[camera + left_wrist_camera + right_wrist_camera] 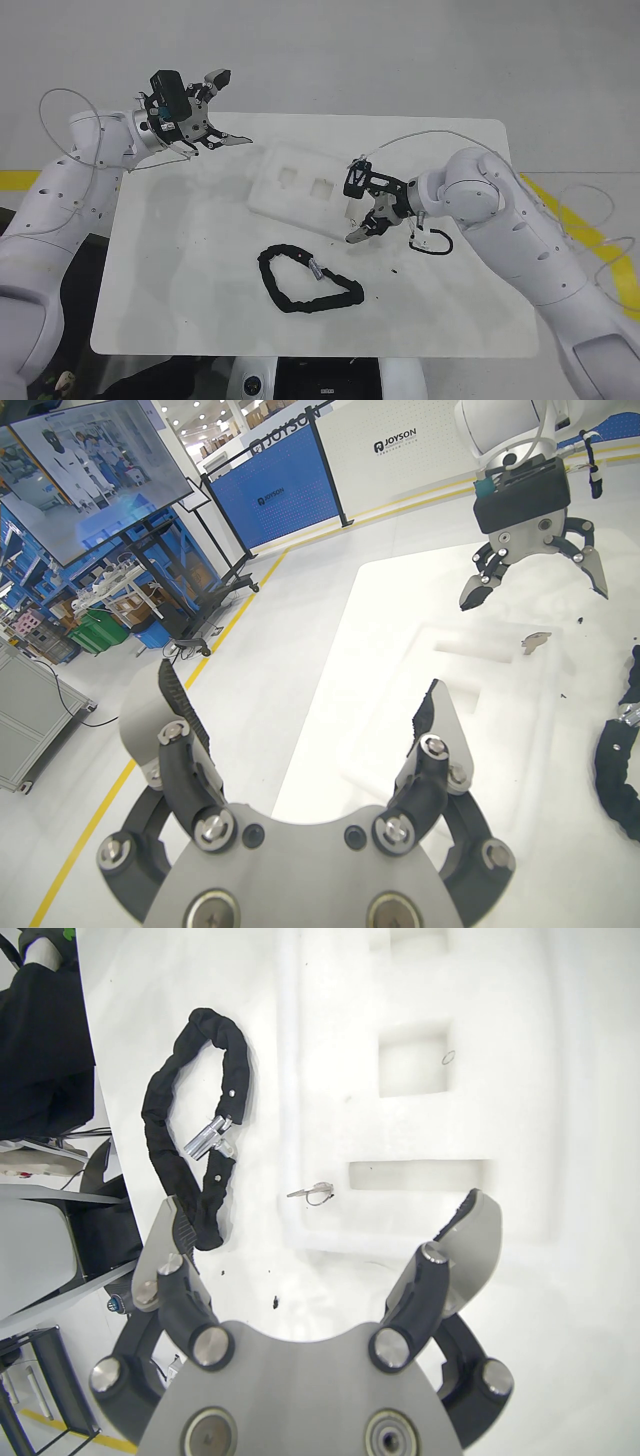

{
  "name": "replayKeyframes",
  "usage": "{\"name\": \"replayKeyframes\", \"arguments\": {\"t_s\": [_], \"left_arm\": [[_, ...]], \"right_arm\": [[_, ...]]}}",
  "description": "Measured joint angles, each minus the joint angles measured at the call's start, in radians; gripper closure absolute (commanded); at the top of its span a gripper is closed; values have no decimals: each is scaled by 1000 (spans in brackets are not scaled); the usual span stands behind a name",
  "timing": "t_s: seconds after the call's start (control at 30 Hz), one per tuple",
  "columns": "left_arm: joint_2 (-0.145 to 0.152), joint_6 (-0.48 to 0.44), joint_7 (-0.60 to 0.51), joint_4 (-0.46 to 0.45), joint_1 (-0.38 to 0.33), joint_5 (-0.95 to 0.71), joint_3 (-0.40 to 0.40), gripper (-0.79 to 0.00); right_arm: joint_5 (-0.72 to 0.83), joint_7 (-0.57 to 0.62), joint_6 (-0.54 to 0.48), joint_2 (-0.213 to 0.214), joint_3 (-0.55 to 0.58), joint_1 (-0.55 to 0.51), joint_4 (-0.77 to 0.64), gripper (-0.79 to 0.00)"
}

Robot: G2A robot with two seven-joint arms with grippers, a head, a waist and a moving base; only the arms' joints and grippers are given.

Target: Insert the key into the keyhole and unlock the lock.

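Over the right end of the white foam tray (275, 200), the right gripper (320, 1210) hangs with its jaws spread wide and nothing between them. The key (312, 1190), thin and flat with a wire ring, lies on the tray's rim close beneath that gripper, just beside a long shallow recess (415, 1175). The chain lock (165, 1128), a loop in a black fabric sleeve, rests on the table (180, 300) nearer the robot than the tray, its silver lock barrel (207, 1140) exposed. The left gripper (300, 685) sits at the far left corner of the table, likewise wide open and empty, well apart from both.

The likeliest trouble is the pick: the pads could skate over so flat a key on soft foam, nudge it into the recess, or catch only the ring and leave the blade dangling. Later, the loose barrel may slide away under the push unless something steadies it. The keyhole itself cannot be made out.

The table is white and smooth, with dark crumbs (274, 1301) near the right gripper. Beyond it are a pale floor with a yellow line (240, 610), blue barriers (280, 500), a large screen (95, 475) on a stand, and green bins (97, 632).
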Motion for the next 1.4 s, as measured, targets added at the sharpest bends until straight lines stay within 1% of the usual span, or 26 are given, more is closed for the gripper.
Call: {"name": "replayKeyframes", "arguments": {"t_s": [0.07,0.23,0.4,0.5,0.63,0.67,0.7,0.77,0.8,0.87,1.0,1.17,1.33,1.4], "left_arm": [[0,0,0,0,0,0,0,-785],[0,0,0,0,0,0,0,-785],[0,0,0,0,0,0,0,-785],[0,0,0,0,0,0,0,-785],[0,0,0,0,0,0,0,-785],[0,0,0,0,0,0,0,-785],[0,0,0,0,0,0,0,-785],[0,0,0,0,0,0,0,-785],[0,0,0,0,0,0,0,-785],[0,0,0,0,0,0,0,-785],[0,0,0,0,0,0,0,-785],[0,0,0,0,0,0,0,-785],[0,0,0,0,0,0,0,-785],[0,0,0,0,0,0,0,-785]], "right_arm": [[1,9,49,0,-4,-8,-20,-785],[16,50,232,0,-3,-29,-87,-785],[-13,85,408,0,-11,-49,-148,-785],[-24,67,472,-1,-9,-67,-170,-785],[-37,41,517,1,-4,-96,-195,-785],[-40,35,526,1,-3,-102,-198,-770],[-43,27,538,1,-2,-110,-200,-714],[-46,12,555,1,2,-122,-200,-631],[-48,3,565,1,4,-129,-200,-570],[-53,-8,575,1,7,-137,-201,-493],[-64,-18,591,1,9,-150,-204,-391],[-91,-15,616,-3,1,-150,-203,-369],[-143,-11,664,-6,-7,-146,-210,-354],[-160,-7,682,-8,-9,-145,-213,-332]]}}
